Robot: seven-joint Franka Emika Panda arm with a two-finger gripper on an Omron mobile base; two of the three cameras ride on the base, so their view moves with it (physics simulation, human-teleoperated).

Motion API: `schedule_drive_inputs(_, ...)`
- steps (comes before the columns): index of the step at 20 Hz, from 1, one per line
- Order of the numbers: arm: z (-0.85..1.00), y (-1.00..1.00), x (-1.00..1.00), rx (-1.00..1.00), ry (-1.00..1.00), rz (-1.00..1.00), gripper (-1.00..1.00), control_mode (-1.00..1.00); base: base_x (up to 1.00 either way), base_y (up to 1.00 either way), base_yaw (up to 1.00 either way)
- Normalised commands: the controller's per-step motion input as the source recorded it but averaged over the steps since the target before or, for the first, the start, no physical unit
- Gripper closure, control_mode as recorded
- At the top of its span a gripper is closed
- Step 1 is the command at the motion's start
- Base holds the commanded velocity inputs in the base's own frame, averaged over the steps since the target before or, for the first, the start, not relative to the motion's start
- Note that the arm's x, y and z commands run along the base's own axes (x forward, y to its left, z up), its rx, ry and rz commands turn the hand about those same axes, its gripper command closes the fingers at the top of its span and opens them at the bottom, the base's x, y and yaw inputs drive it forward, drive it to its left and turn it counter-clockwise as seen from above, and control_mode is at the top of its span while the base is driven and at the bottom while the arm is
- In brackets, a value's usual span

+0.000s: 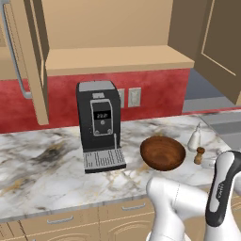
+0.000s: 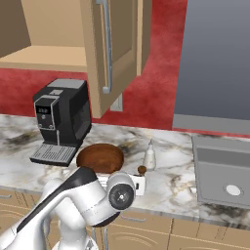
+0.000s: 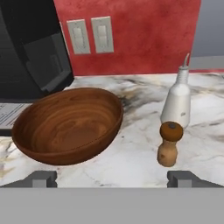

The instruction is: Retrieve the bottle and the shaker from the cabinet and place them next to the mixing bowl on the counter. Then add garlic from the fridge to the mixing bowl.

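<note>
Pincer (image 3: 112,178): released, grasping nothing; its two tips stand wide apart, low over the desk's front edge.
Shaker (image 3: 169,143): upright on the desk, just ahead of the right tip, not touched.
Bottle (image 3: 178,98): upright just behind the shaker, near the bowl's right side.
Bowl (image 3: 69,124): on the desk left of both, apparently with nothing inside.
Done: bottle and shaker look placed beside the bowl; the cabinet (image 1: 117,56) shelf is bare, doors open.
Left: the garlic step, by my judgement; no garlic seen.
Desk (image 1: 42,164): veined marble; a coffee machine (image 1: 98,124) stands left of the bowl toward the back edge.
Room: red wall with outlets (image 3: 91,36); tan drawers (image 1: 61,221) under the desk.
</note>
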Motion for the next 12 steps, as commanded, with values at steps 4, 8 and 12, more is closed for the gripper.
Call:
schedule_drive_inputs(4,0.0,0.0,-0.31,0.0,-0.03,0.0,-1.0,-1.0,0.0,0.0,0.0)
schedule_drive_inputs(8,0.0,0.0,0.0,0.0,0.0,0.0,-1.0,1.0,-0.61,0.01,0.0)
schedule_drive_inputs(12,0.0,0.0,0.0,0.0,0.0,0.0,-1.0,1.0,-0.7,0.16,0.0)
